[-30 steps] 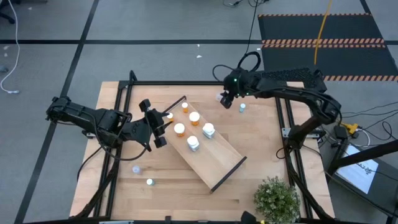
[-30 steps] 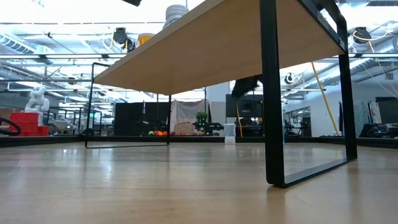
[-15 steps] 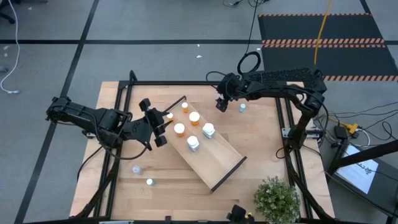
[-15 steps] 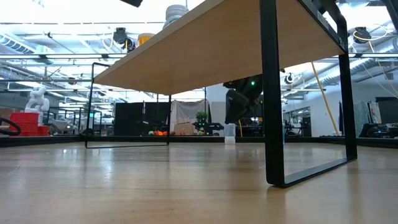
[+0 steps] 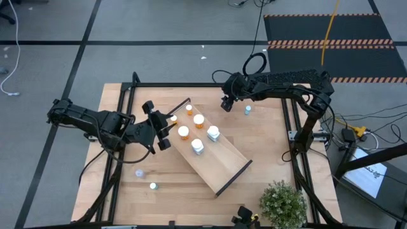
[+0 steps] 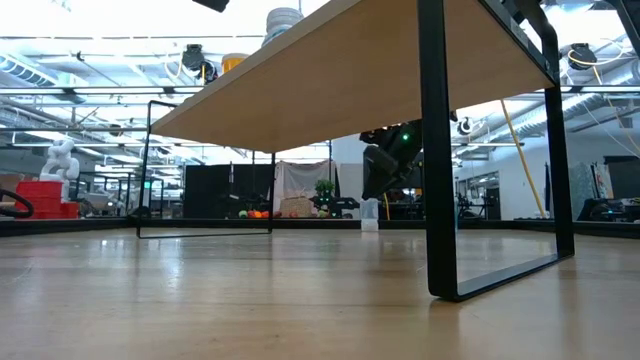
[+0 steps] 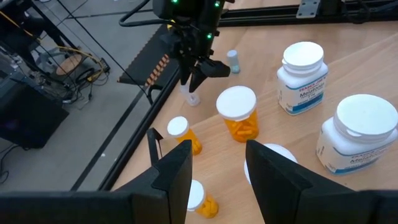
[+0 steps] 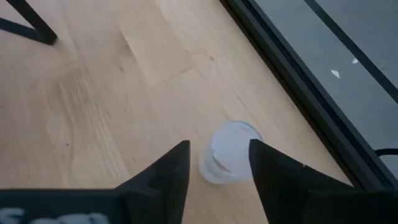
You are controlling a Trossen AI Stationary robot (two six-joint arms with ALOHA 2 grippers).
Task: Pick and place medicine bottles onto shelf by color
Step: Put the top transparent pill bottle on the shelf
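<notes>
Near the table's far edge, right gripper (image 8: 214, 171) hangs open over a small clear pill bottle (image 8: 229, 151) standing upside down there; probably light, rigid, slick, tippy, so pinch its body.

On the shelf (image 5: 216, 162), lying slantwise mid-table, six bottles (image 5: 199, 121) crowd its far end. My right gripper (image 5: 226, 105) hangs over a small bottle (image 8: 227, 152) near the table's (image 5: 267, 146) far edge; two more bottles (image 5: 152, 186) stand by the near-left corner.

Right claw (image 7: 198, 79) above clear bottle (image 7: 191, 96); orange bottles (image 7: 239, 114) nearby
</notes>
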